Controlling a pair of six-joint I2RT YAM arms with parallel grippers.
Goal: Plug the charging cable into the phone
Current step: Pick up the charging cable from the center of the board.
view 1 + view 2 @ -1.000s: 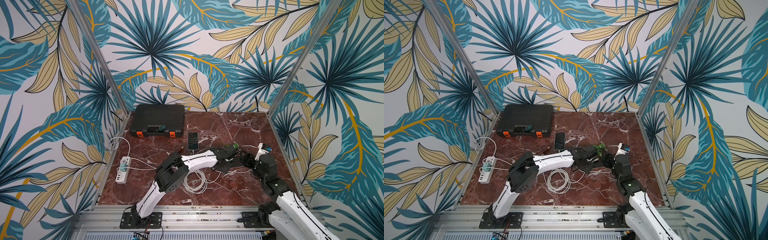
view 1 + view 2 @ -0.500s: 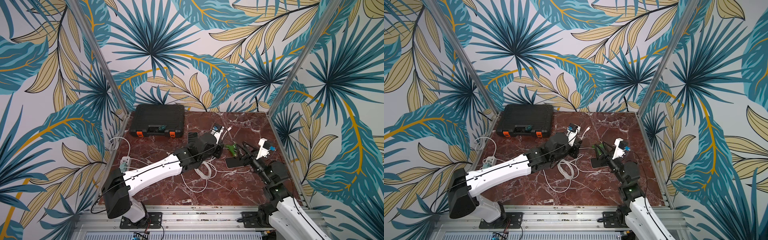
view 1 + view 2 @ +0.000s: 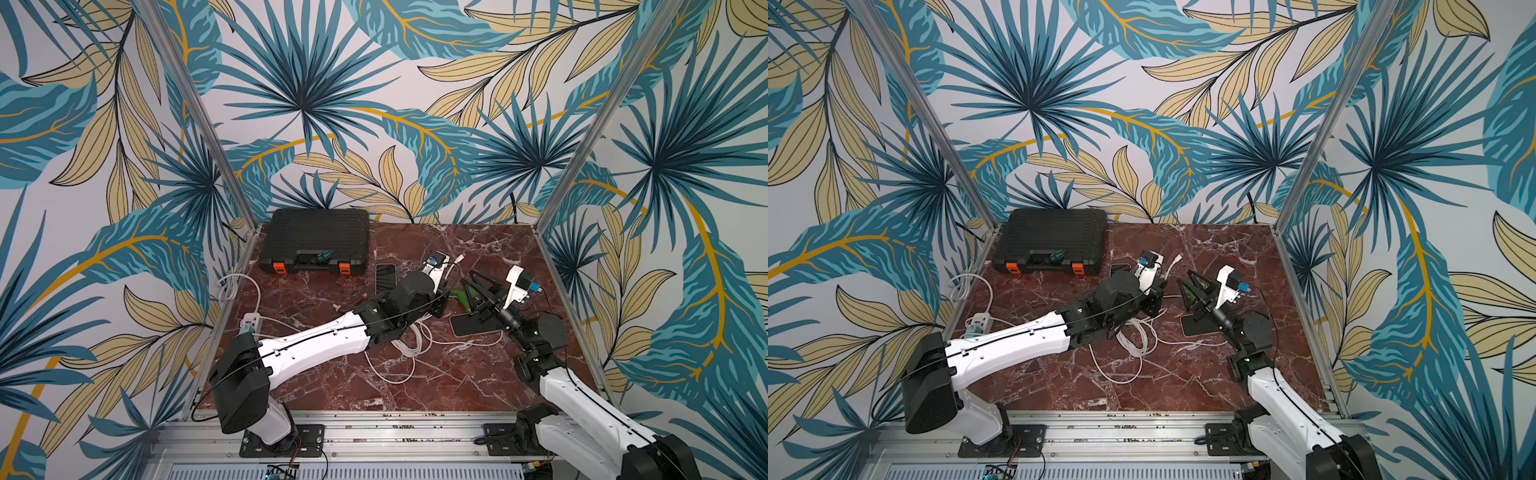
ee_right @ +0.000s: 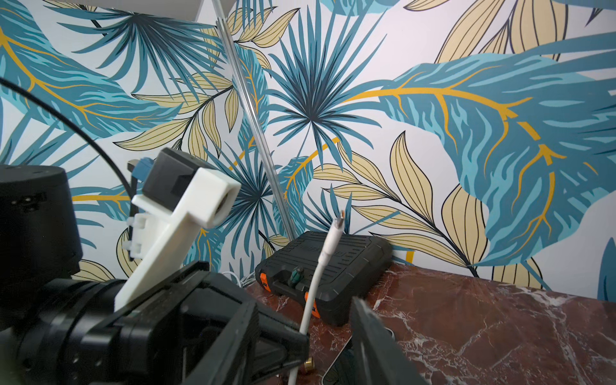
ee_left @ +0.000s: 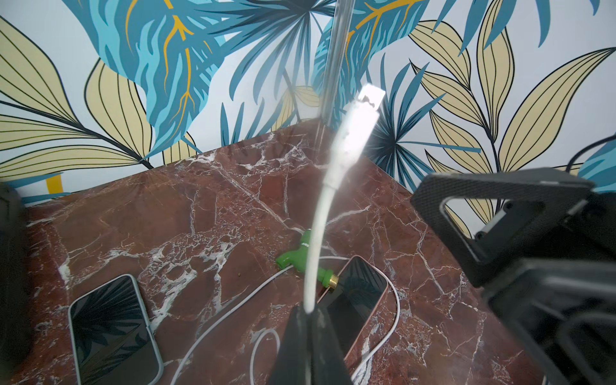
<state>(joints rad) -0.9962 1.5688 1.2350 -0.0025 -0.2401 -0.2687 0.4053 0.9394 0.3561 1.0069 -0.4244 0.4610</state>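
My left gripper [image 5: 308, 310] is shut on the white charging cable [image 5: 333, 173], whose plug [image 4: 340, 221] sticks up free past the fingertips. My right gripper [image 4: 303, 333] is open, its fingers pointing toward that cable from the right, a gap still between. In both top views the two grippers [image 3: 446, 291] [image 3: 478, 286] face each other above the marble, right of centre. A phone [image 3: 473, 324] with a rose-gold edge lies below them, screen up. Another dark phone [image 3: 385, 276] lies near the tool case.
A black tool case [image 3: 316, 241] with orange latches stands at the back left. A green hose fitting [image 5: 300, 256] lies beside the rose-gold phone [image 5: 360, 293]. Loose coils of cable [image 3: 409, 340] lie mid-table, and a white power strip [image 3: 249, 324] sits at the left edge.
The left arm has stretched out and brought the cable end up beside the right gripper. The right jaws stand open, not yet around the cable.
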